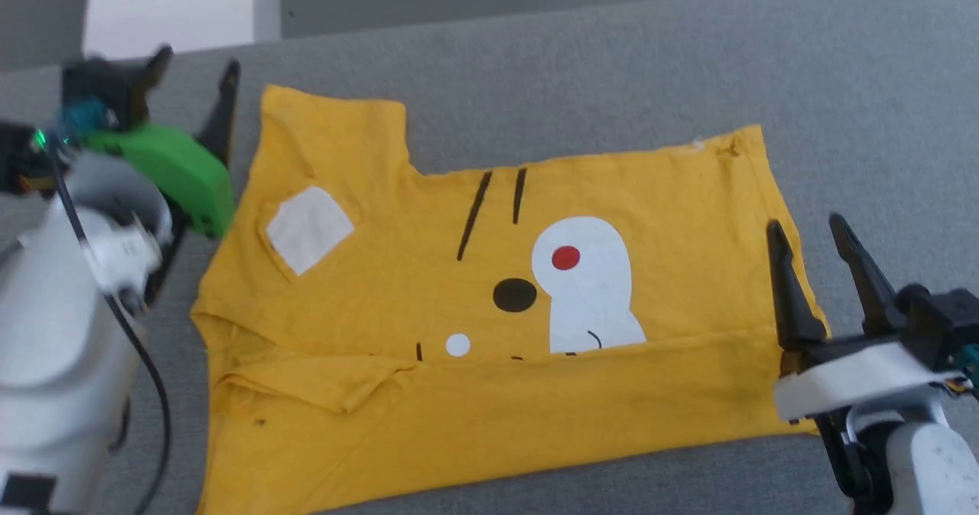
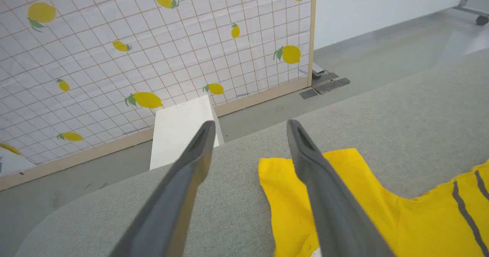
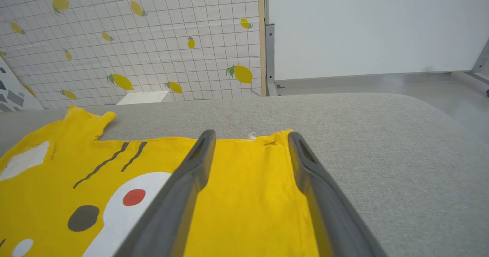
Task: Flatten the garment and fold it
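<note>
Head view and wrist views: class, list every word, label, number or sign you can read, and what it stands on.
No readable text anywhere.
The garment carries only a cartoon face print, no letters.
Its white neck patch looks blank.
The wall panel shows lemons and a grid, no writing.

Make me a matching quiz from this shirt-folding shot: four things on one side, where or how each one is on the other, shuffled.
Column one: 1 left gripper; 2 right gripper; 3 red dot; 4 white patch.
Column two: A inside the white oval; B open, at the hem end of the garment; C at its neck end; D open, beside a sleeve.
Pairs: 1-D, 2-B, 3-A, 4-C.
</note>
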Controlling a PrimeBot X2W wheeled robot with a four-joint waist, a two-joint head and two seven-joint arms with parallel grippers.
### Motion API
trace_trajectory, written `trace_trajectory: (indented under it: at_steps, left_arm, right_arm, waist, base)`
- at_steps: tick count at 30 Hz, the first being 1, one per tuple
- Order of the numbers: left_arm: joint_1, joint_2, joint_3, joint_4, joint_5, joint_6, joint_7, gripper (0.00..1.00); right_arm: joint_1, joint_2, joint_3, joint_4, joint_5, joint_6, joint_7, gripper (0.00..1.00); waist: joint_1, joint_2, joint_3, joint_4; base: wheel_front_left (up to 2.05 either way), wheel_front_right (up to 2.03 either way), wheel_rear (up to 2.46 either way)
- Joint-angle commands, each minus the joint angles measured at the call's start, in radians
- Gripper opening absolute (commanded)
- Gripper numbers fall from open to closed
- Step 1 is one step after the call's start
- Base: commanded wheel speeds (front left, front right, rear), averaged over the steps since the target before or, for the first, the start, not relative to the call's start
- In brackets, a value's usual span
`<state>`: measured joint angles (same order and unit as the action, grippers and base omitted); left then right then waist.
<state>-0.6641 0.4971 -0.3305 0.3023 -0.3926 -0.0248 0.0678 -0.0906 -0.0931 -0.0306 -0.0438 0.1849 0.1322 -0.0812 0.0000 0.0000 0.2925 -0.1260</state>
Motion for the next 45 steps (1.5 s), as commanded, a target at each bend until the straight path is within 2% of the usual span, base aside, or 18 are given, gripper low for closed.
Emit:
trace_trajectory:
  at_steps: [1,5,9,11,14,20,21,22,27,32,41,45]
  left_arm:
    - [-0.058,0.013,0.0,0.034,-0.001,-0.014,0.048,1.0]
    - [-0.192,0.039,-0.007,0.117,-0.02,-0.044,0.195,1.0]
    - [-0.273,0.058,-0.01,0.172,-0.047,-0.05,0.357,1.0]
    - [-0.303,0.072,-0.012,0.193,-0.058,-0.034,0.475,1.0]
    - [-0.309,0.083,-0.011,0.195,-0.075,-0.014,0.577,1.0]
    - [-0.286,0.093,-0.01,0.17,-0.092,0.038,0.694,1.0]
    - [-0.279,0.092,-0.012,0.164,-0.095,0.045,0.714,0.38]
    - [-0.271,0.093,-0.019,0.156,-0.097,0.047,0.742,0.0]
    - [-0.249,0.099,-0.027,0.103,-0.112,0.054,0.799,0.0]
    - [-0.24,0.108,-0.027,0.058,-0.117,0.057,0.804,0.0]
    - [-0.261,0.111,-0.031,0.012,-0.119,0.056,0.797,0.0]
    - [-0.275,0.103,-0.034,0.001,-0.12,0.055,0.788,0.0]
  right_arm:
    - [-0.031,0.001,0.013,-0.011,-0.011,-0.002,-0.007,1.0]
    - [-0.076,0.009,0.037,-0.02,-0.014,-0.002,-0.01,1.0]
    - [-0.107,0.017,0.056,-0.016,-0.011,-0.002,-0.019,1.0]
    - [-0.12,0.022,0.066,-0.007,-0.008,-0.002,-0.028,1.0]
    - [-0.126,0.027,0.075,0.005,-0.006,-0.002,-0.038,1.0]
    - [-0.137,0.032,0.087,0.022,-0.005,-0.002,-0.042,1.0]
    - [-0.14,0.032,0.09,0.023,-0.005,-0.002,-0.04,1.0]
    - [-0.146,0.031,0.094,0.022,-0.008,-0.002,-0.037,1.0]
    - [-0.207,0.008,0.1,0.021,-0.018,-0.002,0.01,1.0]
    - [-0.361,-0.003,0.073,0.048,-0.022,-0.002,0.125,1.0]
    - [-0.67,0.015,-0.004,0.324,-0.006,-0.002,0.597,1.0]
    - [-0.756,0.019,-0.009,0.407,-0.02,-0.002,0.738,1.0]
  waist:
    - [0.0,0.0,0.115,-0.073]
    - [0.0,0.0,0.185,-0.111]
    - [0.0,0.0,0.233,-0.142]
    - [0.0,0.0,0.253,-0.156]
    - [0.0,0.0,0.26,-0.164]
    - [0.0,0.0,0.257,-0.165]
    - [0.0,0.0,0.256,-0.164]
    - [0.0,0.0,0.254,-0.162]
    - [0.0,0.0,0.25,-0.154]
    - [0.0,0.0,0.253,-0.149]
    - [0.0,0.0,0.285,-0.125]
    - [0.0,0.0,0.304,-0.11]
  base:
    - [0.0,0.0,0.0]
    - [0.0,0.0,0.0]
    - [0.0,0.0,0.0]
    - [0.0,0.0,0.0]
    - [0.0,0.0,0.0]
    - [0.0,0.0,0.0]
    - [0.0,0.0,0.0]
    - [0.0,0.0,0.0]
    - [0.0,0.0,0.0]
    - [0.0,0.0,0.0]
    - [0.0,0.0,0.0]
    - [0.0,0.0,0.0]
